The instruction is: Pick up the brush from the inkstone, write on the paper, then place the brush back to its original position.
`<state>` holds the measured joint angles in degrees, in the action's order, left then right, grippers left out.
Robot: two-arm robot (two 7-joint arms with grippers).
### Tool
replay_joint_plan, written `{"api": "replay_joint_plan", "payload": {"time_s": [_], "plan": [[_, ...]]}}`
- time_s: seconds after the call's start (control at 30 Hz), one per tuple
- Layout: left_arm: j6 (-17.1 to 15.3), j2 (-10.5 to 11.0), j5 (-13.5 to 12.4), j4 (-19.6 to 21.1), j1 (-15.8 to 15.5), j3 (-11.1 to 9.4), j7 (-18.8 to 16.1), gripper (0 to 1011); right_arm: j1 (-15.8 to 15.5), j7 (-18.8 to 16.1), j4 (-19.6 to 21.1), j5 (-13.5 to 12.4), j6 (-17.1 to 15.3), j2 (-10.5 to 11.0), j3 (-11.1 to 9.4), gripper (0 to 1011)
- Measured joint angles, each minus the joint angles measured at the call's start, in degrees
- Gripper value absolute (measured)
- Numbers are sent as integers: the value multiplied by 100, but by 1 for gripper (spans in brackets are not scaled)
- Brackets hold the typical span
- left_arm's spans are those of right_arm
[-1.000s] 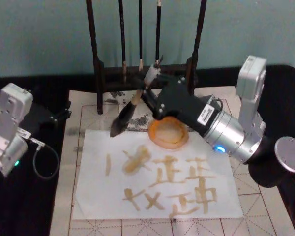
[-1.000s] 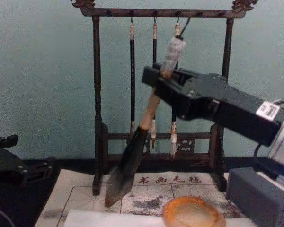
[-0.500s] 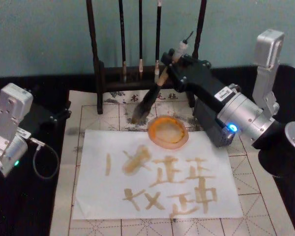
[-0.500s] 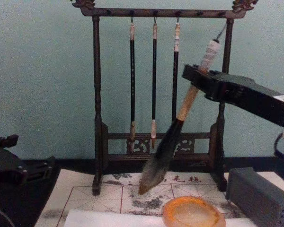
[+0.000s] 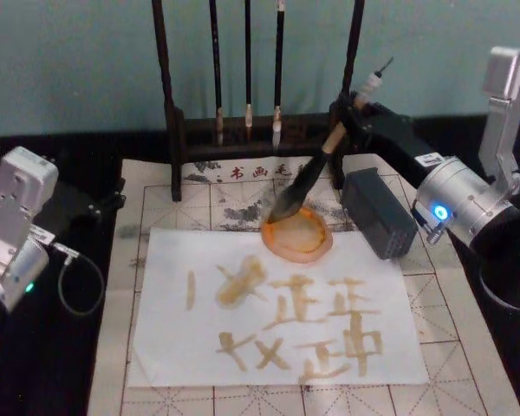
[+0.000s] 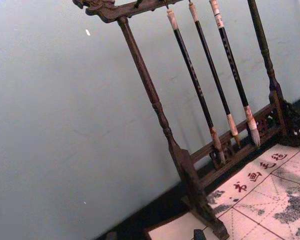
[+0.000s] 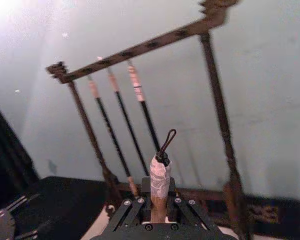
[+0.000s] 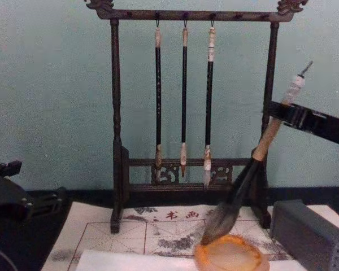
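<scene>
My right gripper [image 5: 357,111] is shut on the pale upper handle of the brush [image 5: 316,169], which slants down to the left. In the chest view the brush's [image 8: 244,174] dark bristle tip rests at the back rim of the orange-brown inkstone [image 8: 203,261]. The inkstone [image 5: 267,236] sits on the top edge of the white paper [image 5: 169,260], which carries yellowish brush strokes. The right wrist view shows the brush's white-wrapped top [image 7: 160,179] and loop standing between the jaws. My left gripper [image 5: 85,204] is parked at the left, off the mat.
A dark wooden rack [image 5: 172,130] with three thin hanging brushes [image 8: 183,96] stands behind the mat. A grey ribbed block [image 5: 377,212] lies right of the inkstone, under my right arm. The beige grid mat [image 5: 156,186] lies beneath the paper. A cable [image 5: 69,282] loops by my left arm.
My right gripper has swung right and back with the brush. The bristle tip went from above the mat left of the inkstone down to its back rim. The left arm stayed still.
</scene>
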<state>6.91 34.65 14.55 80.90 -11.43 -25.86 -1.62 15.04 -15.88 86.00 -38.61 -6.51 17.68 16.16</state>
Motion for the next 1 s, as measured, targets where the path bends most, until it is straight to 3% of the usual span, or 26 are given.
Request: {"api": "replay_joint_plan", "payload": {"time_s": [0.57,1.0], "plan": [[0,0,0,0,0,0,0,1001,-13,800,-54,-669,-630,-132,-288,190],[0,0,0,0,0,0,0,1001,-24,1198,-74,-1169,-962,-166,-363,190]]}}
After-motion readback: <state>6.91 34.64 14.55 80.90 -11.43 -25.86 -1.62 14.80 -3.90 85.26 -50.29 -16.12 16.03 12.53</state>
